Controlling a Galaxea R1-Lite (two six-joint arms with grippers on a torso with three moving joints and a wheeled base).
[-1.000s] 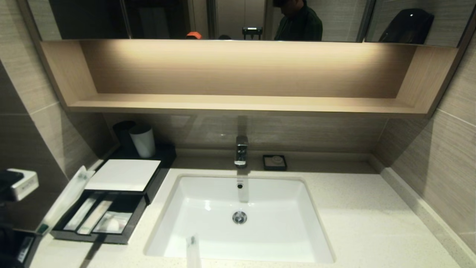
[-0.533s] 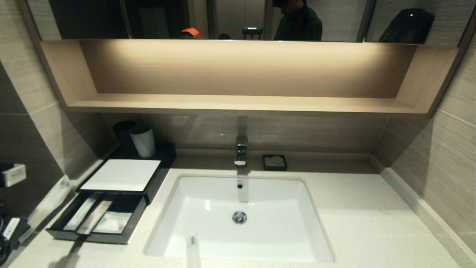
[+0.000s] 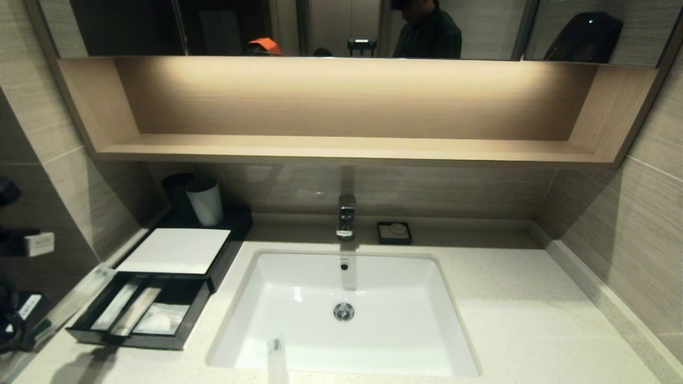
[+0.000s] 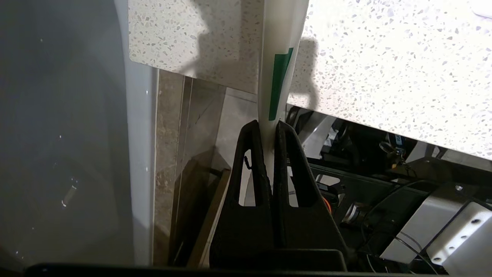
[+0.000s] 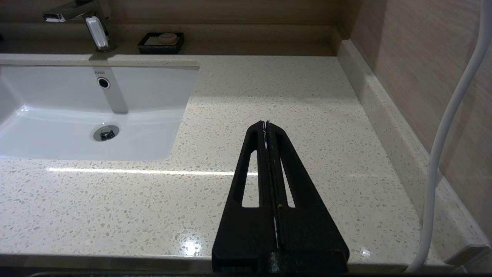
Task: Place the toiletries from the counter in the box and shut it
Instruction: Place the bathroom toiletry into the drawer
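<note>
1. We found the left gripper (image 4: 269,125) largely cut off at nine o'clock, clenched on a long packet (image 4: 278,57).
2. The packet's long axis ran straight out from the fingertips, over the counter (image 4: 384,77) edge.
3. We logged the right gripper (image 5: 266,124) clenched, empty, over the counter at five o'clock.

packet (image 4: 282,57) top cut off, left arm (image 3: 21,320) mostly offscreen

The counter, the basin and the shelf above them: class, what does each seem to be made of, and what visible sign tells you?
The counter: polished stone or composite, pale with dark speckles and glossy light streaks. The basin: probably glazed white ceramic, smooth and shiny with highlights. The shelf: light wood or wood-look laminate, matte, with fine horizontal grain.
</note>
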